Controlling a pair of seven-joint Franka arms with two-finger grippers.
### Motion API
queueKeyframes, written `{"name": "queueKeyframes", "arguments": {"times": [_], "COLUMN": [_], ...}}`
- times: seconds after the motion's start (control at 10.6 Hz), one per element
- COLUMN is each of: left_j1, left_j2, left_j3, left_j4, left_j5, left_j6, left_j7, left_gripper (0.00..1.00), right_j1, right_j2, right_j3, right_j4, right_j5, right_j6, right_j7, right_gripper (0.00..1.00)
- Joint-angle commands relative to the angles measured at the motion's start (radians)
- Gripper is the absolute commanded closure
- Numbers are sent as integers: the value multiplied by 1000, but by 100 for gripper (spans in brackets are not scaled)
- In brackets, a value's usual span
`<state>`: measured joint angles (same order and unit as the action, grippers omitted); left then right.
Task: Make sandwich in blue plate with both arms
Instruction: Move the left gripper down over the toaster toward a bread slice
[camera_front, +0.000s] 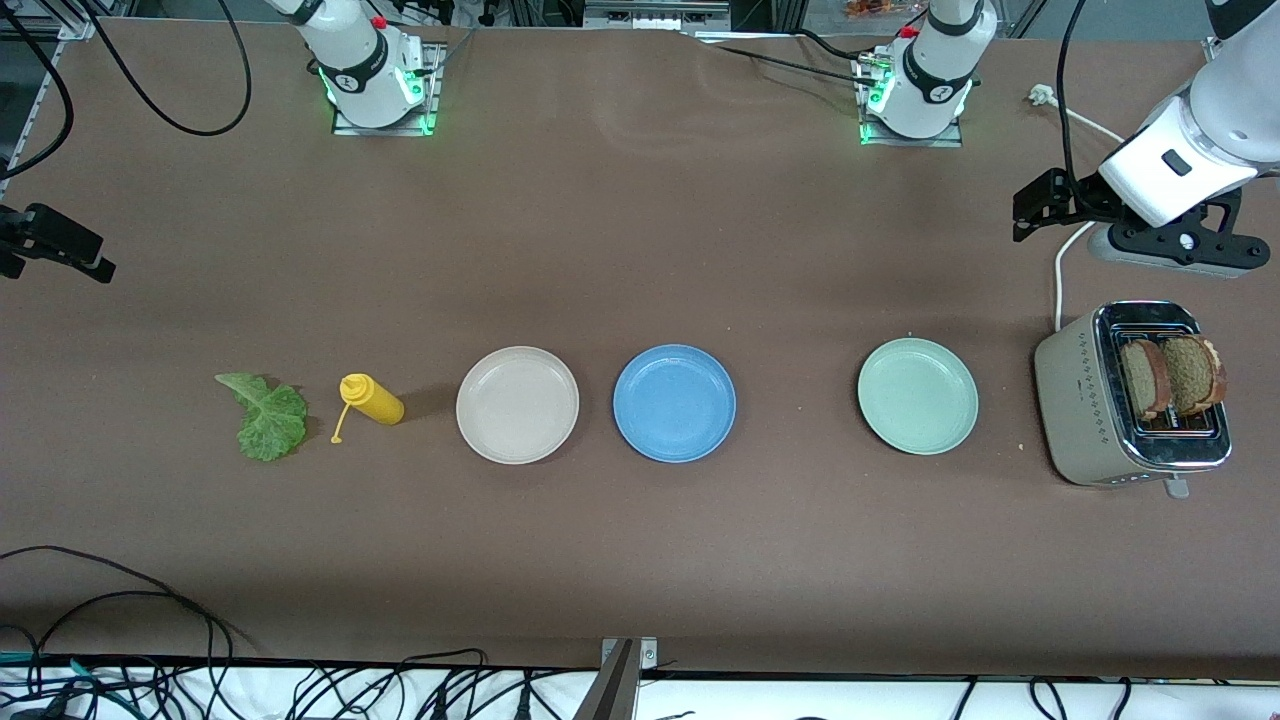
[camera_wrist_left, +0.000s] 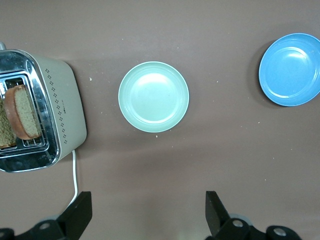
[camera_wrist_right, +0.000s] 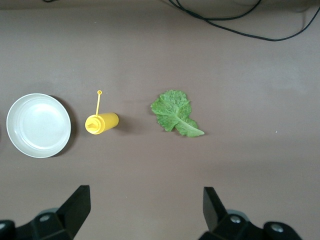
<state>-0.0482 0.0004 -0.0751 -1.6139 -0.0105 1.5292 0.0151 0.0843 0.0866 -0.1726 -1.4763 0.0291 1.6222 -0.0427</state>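
Observation:
The blue plate (camera_front: 674, 402) lies empty at mid-table and also shows in the left wrist view (camera_wrist_left: 292, 70). Two brown bread slices (camera_front: 1170, 378) stand upright in the toaster's slots; the left wrist view shows them too (camera_wrist_left: 22, 112). The green lettuce leaf (camera_front: 265, 415) lies flat toward the right arm's end and shows in the right wrist view (camera_wrist_right: 175, 114). My left gripper (camera_front: 1035, 205) is open and empty, up over the table by the toaster (camera_wrist_left: 147, 210). My right gripper (camera_front: 55, 245) is open and empty, up over the table's right-arm end (camera_wrist_right: 145, 205).
A beige toaster (camera_front: 1080, 400) stands at the left arm's end with its white cord (camera_front: 1058, 270). A pale green plate (camera_front: 917, 395) lies between toaster and blue plate. A beige plate (camera_front: 517, 404) and a yellow squeeze bottle (camera_front: 372, 398) on its side lie between blue plate and lettuce.

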Motion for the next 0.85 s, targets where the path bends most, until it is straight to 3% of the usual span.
{"name": "queueKeyframes", "arguments": {"times": [0.0, 0.75], "left_j1": [7, 106], "left_j2": [18, 88], "left_j3": [8, 41], "left_j4": [29, 46], "left_j5": [18, 18], "left_j6": [-24, -15], "left_j7": [9, 17], "left_gripper": [0, 0], "right_j1": [0, 0], "right_j2": [-5, -5], "right_j3": [-1, -1], "right_j4": [14, 14], "right_j5": [14, 14], "right_j6": [-18, -18], "right_j7": [0, 0], "right_gripper": [0, 0]}}
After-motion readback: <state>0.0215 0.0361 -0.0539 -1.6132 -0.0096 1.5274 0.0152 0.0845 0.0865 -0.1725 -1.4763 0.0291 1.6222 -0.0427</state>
